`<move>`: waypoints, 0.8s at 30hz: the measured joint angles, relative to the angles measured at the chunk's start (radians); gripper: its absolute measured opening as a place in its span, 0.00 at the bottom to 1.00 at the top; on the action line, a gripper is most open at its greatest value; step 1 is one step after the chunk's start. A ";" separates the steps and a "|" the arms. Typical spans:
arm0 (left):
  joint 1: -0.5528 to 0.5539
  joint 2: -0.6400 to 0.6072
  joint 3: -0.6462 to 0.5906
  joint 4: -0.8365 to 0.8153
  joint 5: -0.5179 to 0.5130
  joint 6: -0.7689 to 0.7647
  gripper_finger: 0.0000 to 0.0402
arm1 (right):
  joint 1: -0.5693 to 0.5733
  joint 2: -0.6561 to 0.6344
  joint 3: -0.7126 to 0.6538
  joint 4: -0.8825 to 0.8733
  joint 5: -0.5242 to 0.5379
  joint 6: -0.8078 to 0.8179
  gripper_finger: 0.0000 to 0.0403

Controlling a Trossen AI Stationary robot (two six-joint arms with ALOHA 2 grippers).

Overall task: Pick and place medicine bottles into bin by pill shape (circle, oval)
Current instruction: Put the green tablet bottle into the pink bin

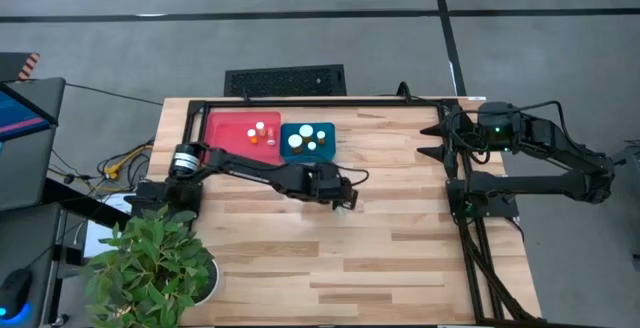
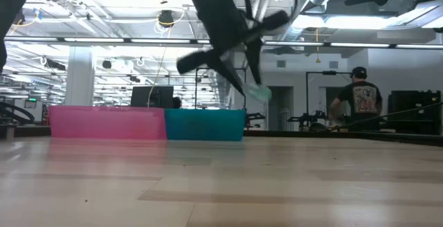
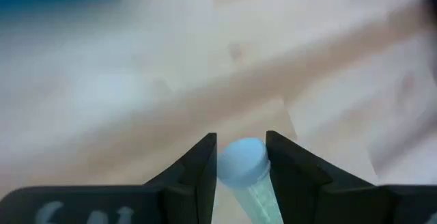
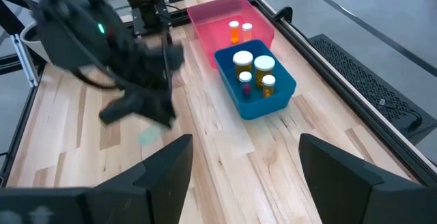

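bottles are nearly all sorted. nearest, the left claw (image 3: 240, 176) is clenched on one pale-capped bottle (image 3: 242, 162), lifted off the surface (image 1: 400, 228) just short of the bins. beyond it, the blue bin (image 4: 263, 101) holds four bottles, and the pink bin (image 4: 218, 19) holds three. no loose bottle shows, so this one looks last. the right claw (image 4: 246, 162) waits, spread wide, at the surface's right side.
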 joint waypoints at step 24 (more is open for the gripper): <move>0.041 -0.127 -0.120 -0.903 -0.737 -0.466 0.26 | 0.000 0.000 0.000 0.001 0.000 0.001 0.69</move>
